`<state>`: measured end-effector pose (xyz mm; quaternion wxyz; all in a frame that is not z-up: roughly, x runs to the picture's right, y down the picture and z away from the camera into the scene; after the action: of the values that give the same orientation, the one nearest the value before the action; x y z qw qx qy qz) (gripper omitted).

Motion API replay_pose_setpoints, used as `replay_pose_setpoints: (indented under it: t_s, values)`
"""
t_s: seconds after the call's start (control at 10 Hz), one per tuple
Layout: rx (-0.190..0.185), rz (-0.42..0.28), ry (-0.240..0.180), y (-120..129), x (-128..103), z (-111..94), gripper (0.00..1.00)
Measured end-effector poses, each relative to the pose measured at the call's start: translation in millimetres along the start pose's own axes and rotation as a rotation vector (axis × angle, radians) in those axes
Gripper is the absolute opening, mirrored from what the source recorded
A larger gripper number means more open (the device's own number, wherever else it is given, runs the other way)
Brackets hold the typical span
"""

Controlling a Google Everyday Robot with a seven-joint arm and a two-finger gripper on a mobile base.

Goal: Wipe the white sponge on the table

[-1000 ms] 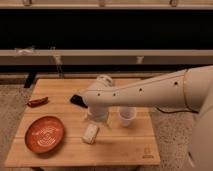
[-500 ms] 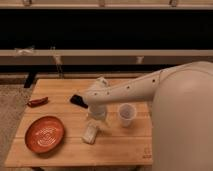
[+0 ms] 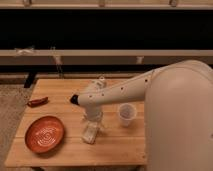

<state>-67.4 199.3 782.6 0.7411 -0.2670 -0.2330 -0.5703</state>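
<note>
The white sponge (image 3: 89, 134) is a small cream block lying on the light wooden table (image 3: 60, 92), near the front middle, between the orange plate and the cup. My gripper (image 3: 93, 121) hangs from the white arm and points down, directly over the sponge's far end but still a little above it. The sponge's near part shows below the gripper. The arm's large white body covers the table's right side.
An orange plate (image 3: 45, 134) sits at the front left. A translucent white cup (image 3: 126, 114) stands just right of the gripper. A small clear bottle (image 3: 101, 82) stands behind the arm. A red-brown object (image 3: 37, 101) lies at the left edge.
My arm has swung nearer and now fills the right of the view. The gripper has come down closer to the sponge. The sponge, plate and cup stay where they were.
</note>
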Motion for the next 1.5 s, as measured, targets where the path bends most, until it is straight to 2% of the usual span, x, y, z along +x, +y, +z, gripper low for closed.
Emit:
replay_pose_setpoints:
  t_s: [0.8,0.9,1.1,1.2,1.5]
  values:
    - [-0.038,0.012,-0.017,-11,-4,36,0.80]
    - [-0.045,0.013,-0.020,-11,-4,40,0.77]
    - [-0.057,0.015,-0.024,-11,-2,46,0.61]
    - [-0.062,0.019,-0.028,-10,-1,48,0.49]
    - [-0.059,0.044,-0.035,-7,6,47,0.20]
